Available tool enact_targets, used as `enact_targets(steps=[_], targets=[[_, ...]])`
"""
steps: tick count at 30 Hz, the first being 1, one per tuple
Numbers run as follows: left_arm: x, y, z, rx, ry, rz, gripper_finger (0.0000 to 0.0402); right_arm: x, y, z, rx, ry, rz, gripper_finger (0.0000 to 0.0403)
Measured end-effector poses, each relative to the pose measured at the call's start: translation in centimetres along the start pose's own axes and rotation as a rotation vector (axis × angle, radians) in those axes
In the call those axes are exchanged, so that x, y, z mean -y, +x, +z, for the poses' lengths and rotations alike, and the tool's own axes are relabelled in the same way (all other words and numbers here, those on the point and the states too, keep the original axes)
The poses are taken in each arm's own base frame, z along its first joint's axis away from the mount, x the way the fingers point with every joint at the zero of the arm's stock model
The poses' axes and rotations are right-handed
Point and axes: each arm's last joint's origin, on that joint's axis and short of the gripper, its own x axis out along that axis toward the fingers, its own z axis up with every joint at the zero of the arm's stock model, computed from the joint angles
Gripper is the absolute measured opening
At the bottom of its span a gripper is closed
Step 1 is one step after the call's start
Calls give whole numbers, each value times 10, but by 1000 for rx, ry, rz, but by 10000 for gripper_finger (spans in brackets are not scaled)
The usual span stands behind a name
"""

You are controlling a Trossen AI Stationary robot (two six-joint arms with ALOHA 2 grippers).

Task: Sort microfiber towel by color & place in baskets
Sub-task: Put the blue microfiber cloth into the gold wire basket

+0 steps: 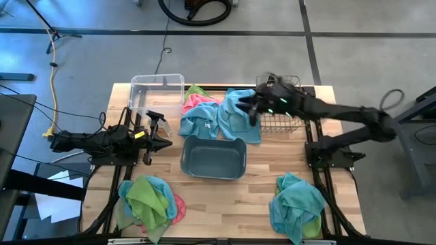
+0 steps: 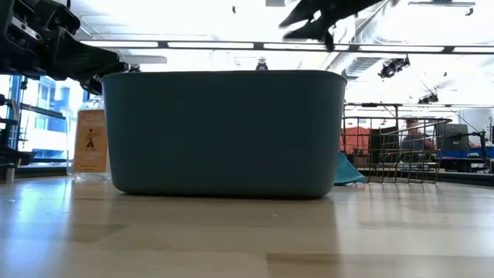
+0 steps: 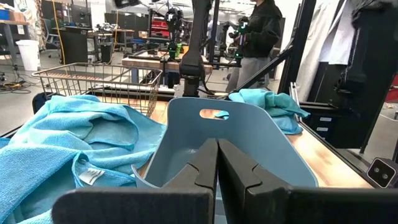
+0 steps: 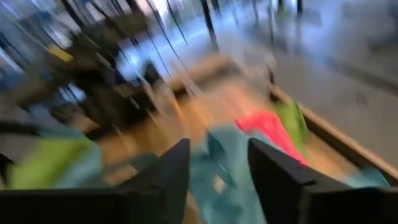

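Teal towels (image 1: 235,116) lie heaped at the table's far middle, with a pink towel (image 1: 202,101) and a green one (image 1: 196,90) behind them. The grey-blue tub (image 1: 213,158) stands just in front of the heap, the clear bin (image 1: 158,92) to its far left, and the wire basket (image 1: 283,112) to its right, partly under my right arm. My right gripper (image 1: 251,112) hangs open and empty above the teal towels (image 4: 214,180). My left gripper (image 1: 165,141) is shut and empty at the left, pointing at the tub (image 3: 224,134).
A heap of green, teal and pink towels (image 1: 146,201) lies at the near left. A heap of teal and green towels (image 1: 296,204) lies at the near right. A person (image 3: 258,31) stands in the room beyond the table. Bare wood shows along the near middle.
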Motion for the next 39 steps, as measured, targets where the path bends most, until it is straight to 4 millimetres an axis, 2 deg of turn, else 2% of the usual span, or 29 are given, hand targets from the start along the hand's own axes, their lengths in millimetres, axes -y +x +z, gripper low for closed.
enact_targets(steps=[6,12,18,23,32,39], targets=[[0,0,0,0,0,0,0,25,55,25,-424,-37,-155,237],[0,0,0,0,0,-1,0,43,104,27,-687,-103,-226,248],[0,0,0,1,0,0,0,55,139,13,-902,-229,-273,248],[0,0,0,0,0,0,0,64,160,-8,-1021,-295,-310,248],[0,0,0,0,0,0,0,81,191,-47,-1174,-410,-397,248],[0,0,0,1,0,0,0,89,208,-70,-1238,-422,-389,248]])
